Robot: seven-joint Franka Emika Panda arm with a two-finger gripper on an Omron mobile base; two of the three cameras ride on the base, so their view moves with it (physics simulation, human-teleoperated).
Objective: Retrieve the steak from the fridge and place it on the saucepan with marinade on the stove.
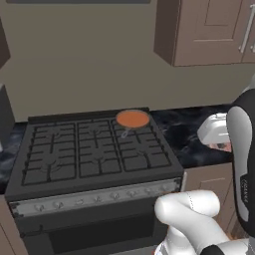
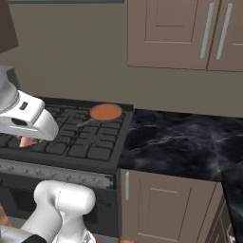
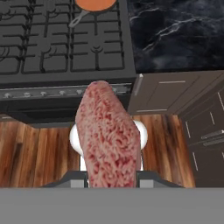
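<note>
Our tool (image 3: 111,177) clamped on the steak (image 3: 109,138), a mottled pinkish-red slab at six o'clock, beyond it the stove (image 3: 65,52) with black grid grates, round saucepan (image 3: 94,3) of smooth orange-red marinade (image 1: 132,118) at twelve o'clock, veined black marble bench (image 3: 175,35) at one o'clock

Ahead of me a plain beige wall (image 1: 84,55) runs behind the cooking area. Brown upper cabinets (image 2: 185,33) with long grey bar handles hang on it to my right. A black marble surface (image 2: 190,142) with pale veins sits above matching brown base cabinets (image 2: 166,204). Below me lies a wood-plank floor (image 3: 35,153) in warm brown.
</note>
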